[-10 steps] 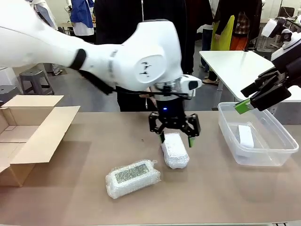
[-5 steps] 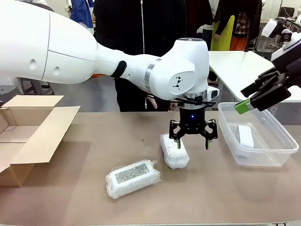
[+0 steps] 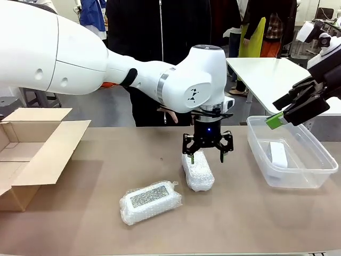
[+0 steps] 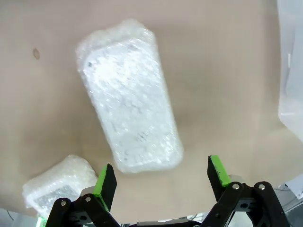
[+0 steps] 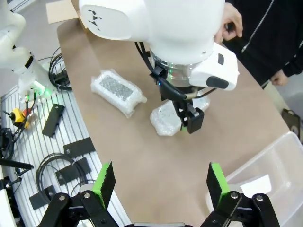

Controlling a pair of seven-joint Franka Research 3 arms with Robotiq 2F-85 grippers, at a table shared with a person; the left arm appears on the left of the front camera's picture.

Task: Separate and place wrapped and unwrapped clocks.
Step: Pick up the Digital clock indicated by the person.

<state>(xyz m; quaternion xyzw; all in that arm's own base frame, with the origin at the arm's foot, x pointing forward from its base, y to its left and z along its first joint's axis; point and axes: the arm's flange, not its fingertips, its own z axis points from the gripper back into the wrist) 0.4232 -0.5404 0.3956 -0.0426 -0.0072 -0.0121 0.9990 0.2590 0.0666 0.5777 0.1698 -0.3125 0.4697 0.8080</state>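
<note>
Two wrapped clocks lie mid-table. One is a plain bubble-wrap bundle (image 3: 198, 172) (image 4: 130, 118) (image 5: 165, 121). The other bundle (image 3: 151, 201) (image 5: 117, 92) (image 4: 56, 191) shows a grey speckled panel and lies nearer the front. My left gripper (image 3: 206, 159) (image 4: 162, 177) (image 5: 188, 119) hangs open just above the plain bundle's far end, with nothing between its fingers. A smooth white block, the unwrapped clock (image 3: 278, 153) (image 5: 249, 186), lies in the clear plastic bin (image 3: 314, 176) (image 5: 284, 156). My right gripper (image 3: 275, 112) (image 5: 160, 182) is open and held high over the bin's near-left side.
An open cardboard box (image 3: 32, 154) stands at the table's left. A person in dark clothes stands behind the far edge, one hand (image 5: 229, 21) near it. A white side table (image 3: 266, 74) stands beyond the bin. Bare tabletop lies between box and bundles.
My left gripper swung right past the plain bundle, then came back left over its far end, turning at the wrist. Bundles, bin and right arm have stayed put.
</note>
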